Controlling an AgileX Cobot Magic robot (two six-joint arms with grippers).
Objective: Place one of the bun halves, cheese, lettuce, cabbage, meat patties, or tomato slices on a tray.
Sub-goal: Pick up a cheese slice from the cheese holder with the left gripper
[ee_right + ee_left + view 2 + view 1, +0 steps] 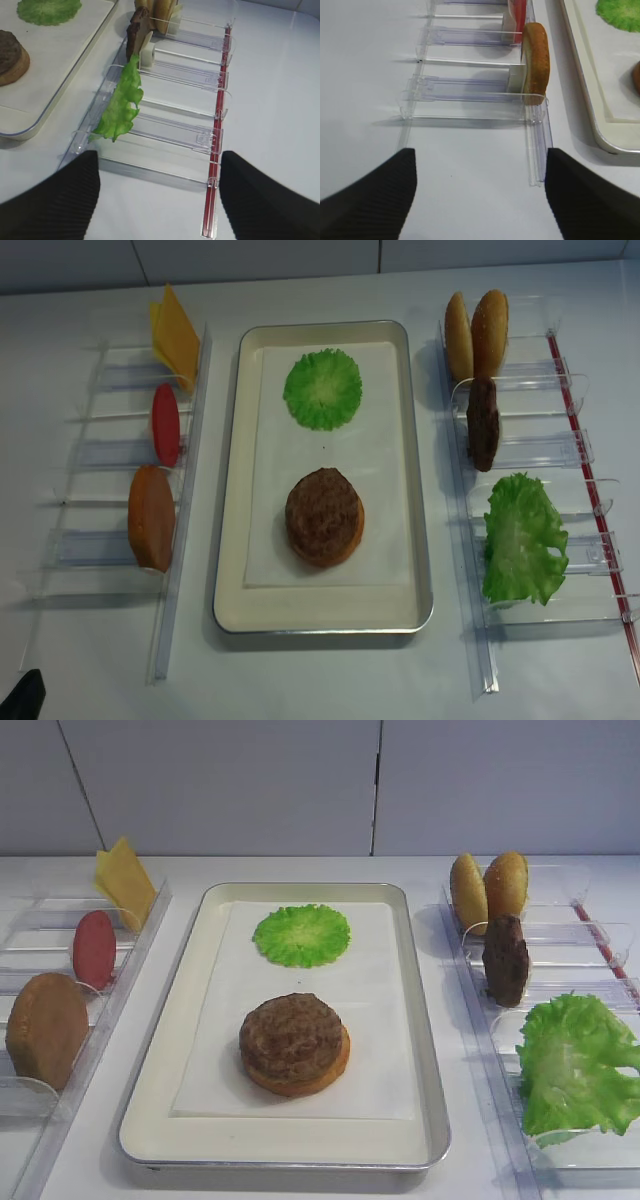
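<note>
The silver tray (430, 1105) with its white liner holds a meat patty (291, 1034) stacked on a bun half (305, 1082), and behind them a round flat green cabbage piece (301, 934). The left rack carries cheese (125, 880), a tomato slice (94, 950) and a bun half (46, 1028), all on edge. In the right rack stand two bun halves (488, 888), a patty (506, 960) and a lettuce leaf (575, 1065). My left gripper (479, 156) is open over bare table just before the left rack. My right gripper (159, 156) is open at the right rack's near end. Both are empty.
Clear plastic racks (100, 500) (540, 450) flank the tray on a white table. A red strip (216, 150) runs along the right rack's outer edge. A grey wall (300, 780) stands behind. The tip of a black finger (25, 695) shows at the bottom left of the overhead view.
</note>
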